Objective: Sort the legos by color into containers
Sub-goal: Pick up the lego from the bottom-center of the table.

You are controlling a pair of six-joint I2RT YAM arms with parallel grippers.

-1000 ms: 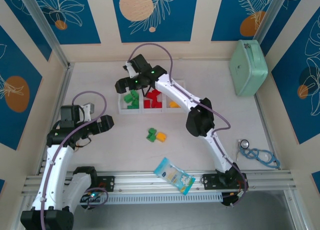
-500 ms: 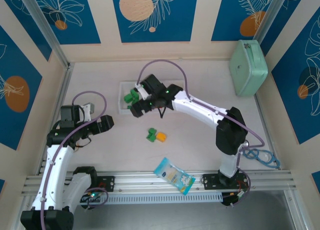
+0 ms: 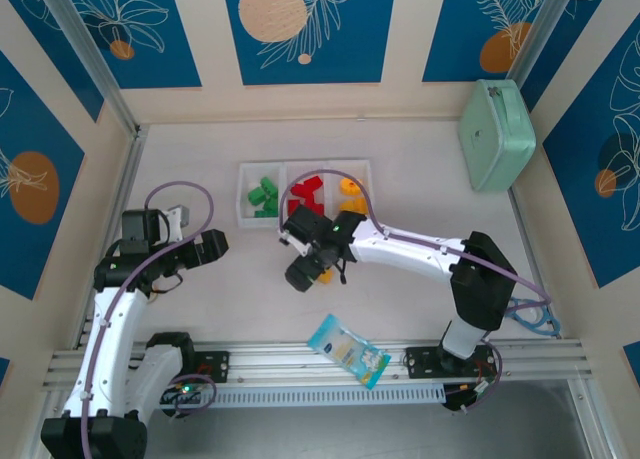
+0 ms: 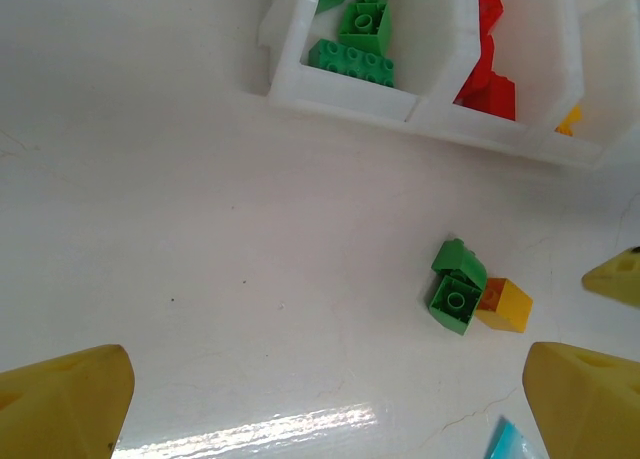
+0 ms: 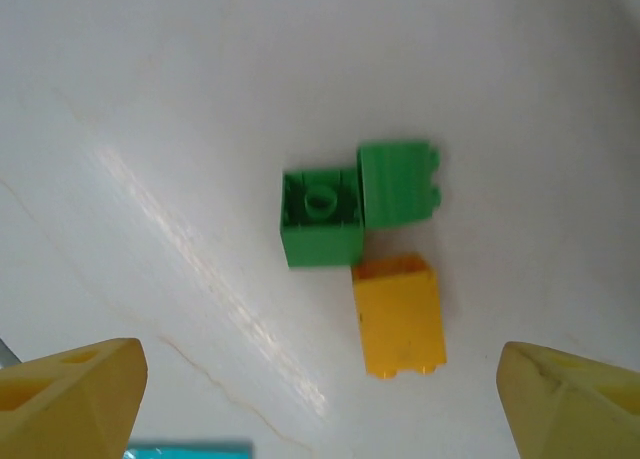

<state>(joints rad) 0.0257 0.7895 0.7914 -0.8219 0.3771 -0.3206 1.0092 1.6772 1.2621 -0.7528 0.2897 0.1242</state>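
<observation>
The white three-compartment tray (image 3: 281,167) holds green legos (image 3: 263,197) on the left, red legos (image 3: 308,191) in the middle and yellow-orange ones (image 3: 350,190) on the right. My right gripper (image 3: 300,275) hangs open over the loose bricks on the table in front of the tray and hides the green ones from above. Its wrist view shows two green bricks (image 5: 320,217) touching a yellow brick (image 5: 400,314), with the gripper (image 5: 320,399) spread wide and nothing between its fingers. My left gripper (image 3: 214,245) is open to the tray's left (image 4: 325,409), and it sees the same green bricks (image 4: 458,289) and yellow brick (image 4: 505,305).
A blue-and-white snack packet (image 3: 348,350) lies near the front rail, its corner just below the loose bricks (image 5: 190,449). A mint-green case (image 3: 497,134) stands at the back right. A blue stethoscope-like item (image 3: 520,314) lies at the right edge.
My right arm has swung from behind and over the tray forward to the loose bricks in front of it, uncovering the tray. The left arm has not moved.
</observation>
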